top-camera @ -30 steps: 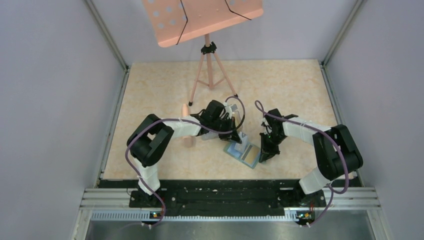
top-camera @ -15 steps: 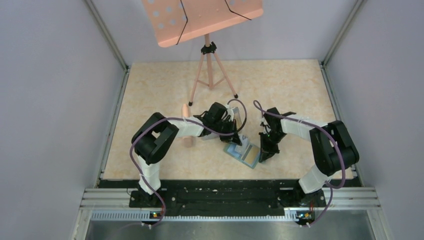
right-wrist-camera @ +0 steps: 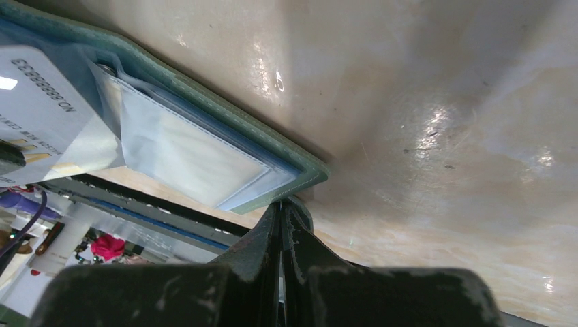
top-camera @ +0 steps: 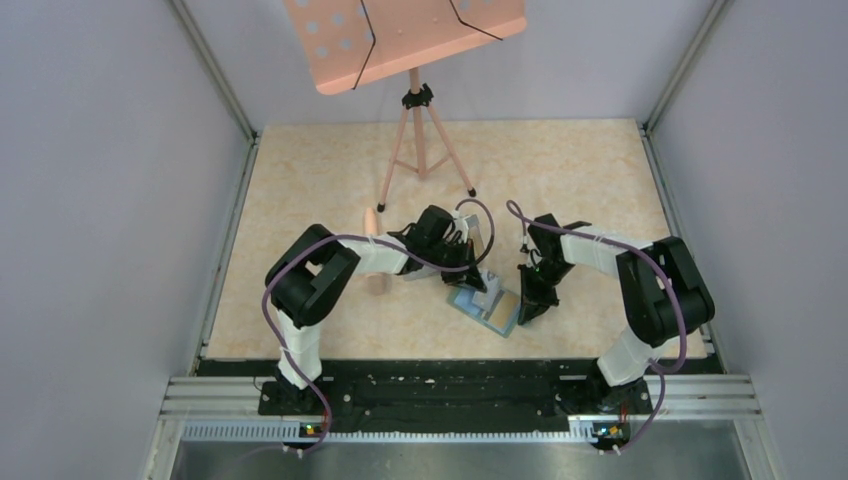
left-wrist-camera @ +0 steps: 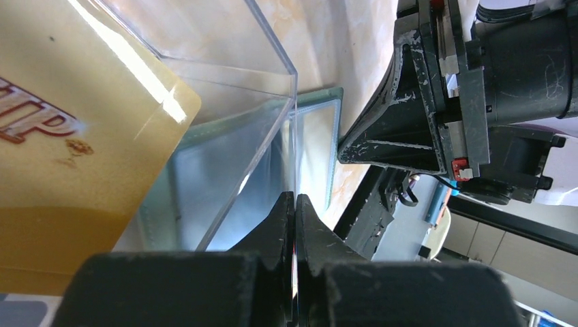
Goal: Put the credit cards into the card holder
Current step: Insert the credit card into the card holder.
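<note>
Bright even light; blurred, glary wrist close-ups.

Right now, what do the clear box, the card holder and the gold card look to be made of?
Clear box: rigid transparent plastic, glossy. You can see through its walls, and the edges catch light.
Card holder: sage-green and matte, probably leather or imitation, with a seam line along the rim. Its sleeves look like soft pale-blue vinyl.
Gold card: stiff plastic, shiny, with glare streaks.

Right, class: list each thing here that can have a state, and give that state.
card holder: open, lying flat.
clear box: standing on the table.
left pincer: shut on the white card.
right pincer: shut, tips at the card holder's corner.
white card: on the card holder; sleeved or not, unclear.
</note>
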